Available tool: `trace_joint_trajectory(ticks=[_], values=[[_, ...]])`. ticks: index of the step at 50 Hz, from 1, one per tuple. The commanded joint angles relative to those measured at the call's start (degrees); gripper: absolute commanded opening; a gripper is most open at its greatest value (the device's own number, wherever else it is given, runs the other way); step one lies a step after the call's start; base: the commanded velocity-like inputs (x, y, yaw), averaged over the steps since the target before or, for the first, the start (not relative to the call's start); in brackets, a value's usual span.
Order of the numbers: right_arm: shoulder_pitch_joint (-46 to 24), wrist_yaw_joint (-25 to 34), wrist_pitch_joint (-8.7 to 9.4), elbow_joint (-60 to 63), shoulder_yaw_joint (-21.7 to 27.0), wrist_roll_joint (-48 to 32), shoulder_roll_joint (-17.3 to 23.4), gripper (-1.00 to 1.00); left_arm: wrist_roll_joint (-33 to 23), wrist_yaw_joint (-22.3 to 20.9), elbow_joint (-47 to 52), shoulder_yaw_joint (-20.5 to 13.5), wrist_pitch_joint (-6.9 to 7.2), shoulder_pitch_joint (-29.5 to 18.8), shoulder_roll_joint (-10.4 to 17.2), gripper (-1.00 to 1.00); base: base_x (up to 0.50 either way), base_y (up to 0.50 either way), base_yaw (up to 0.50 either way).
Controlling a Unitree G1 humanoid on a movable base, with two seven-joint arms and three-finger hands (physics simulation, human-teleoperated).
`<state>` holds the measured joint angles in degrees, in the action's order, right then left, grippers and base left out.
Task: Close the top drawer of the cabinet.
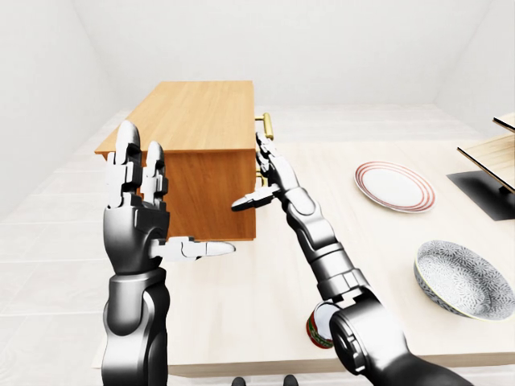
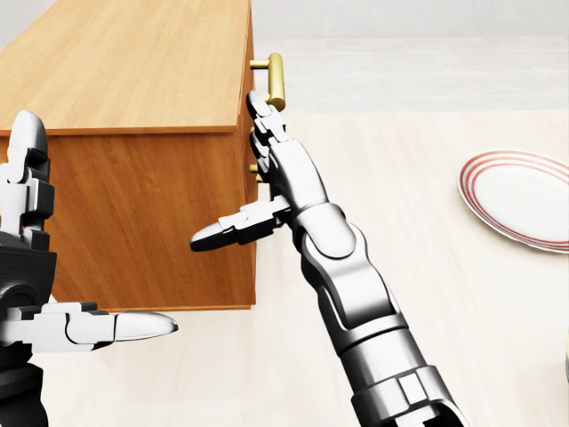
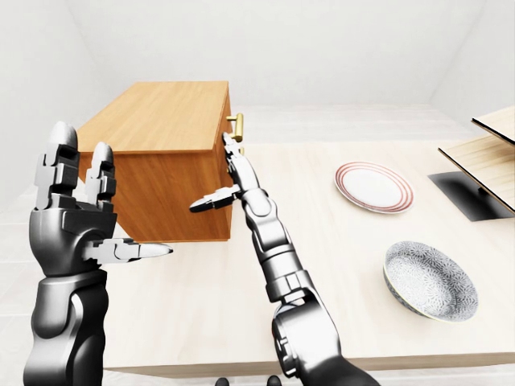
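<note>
The top drawer (image 2: pixel 250 84) is seen pushed flush into the cabinet (image 2: pixel 133 133) on the tabletop (image 2: pixel 427 267), its brass handle (image 2: pixel 275 80) protruding. The right hand's fingertips are against the drawer's face, held together; the left hand (image 1: pixel 141 221) is held open, apart. A striped plate (image 1: pixel 394 186) and patterned bowl (image 1: pixel 463 277) are seen empty.

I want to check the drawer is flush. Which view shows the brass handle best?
The head view: the brass handle is largest there, above the right hand. Both eye views show it small and distant.
</note>
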<state>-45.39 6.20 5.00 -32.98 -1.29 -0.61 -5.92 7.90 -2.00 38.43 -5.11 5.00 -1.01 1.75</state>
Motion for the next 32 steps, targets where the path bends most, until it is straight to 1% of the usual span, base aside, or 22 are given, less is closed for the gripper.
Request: trace_joint_trajectory(ticks=[1,11,22,32], values=[[-0.5,3.7,0.00,-8.0,-2.7,1.3,-4.3,1.00,0.1,-0.1,-0.2,0.0,0.00,-0.1,0.0,1.00,0.01,0.00,0.01],[-1.5,4.2,-0.03,-10.3,-2.8,1.2,-5.5,1.00,0.1,0.0,-0.1,0.2,0.00,0.0,0.0,1.00,0.00,0.00,0.00],[-1.8,4.6,-1.14,-12.1,-3.0,0.8,-6.3,1.00,0.3,0.1,0.4,0.2,0.00,-0.1,-0.1,1.00,0.00,0.00,0.00],[-1.8,4.6,-1.02,-11.9,-2.9,0.6,-6.4,1.00,0.2,0.0,0.2,0.3,0.00,0.1,0.0,1.00,0.00,0.00,0.00]])
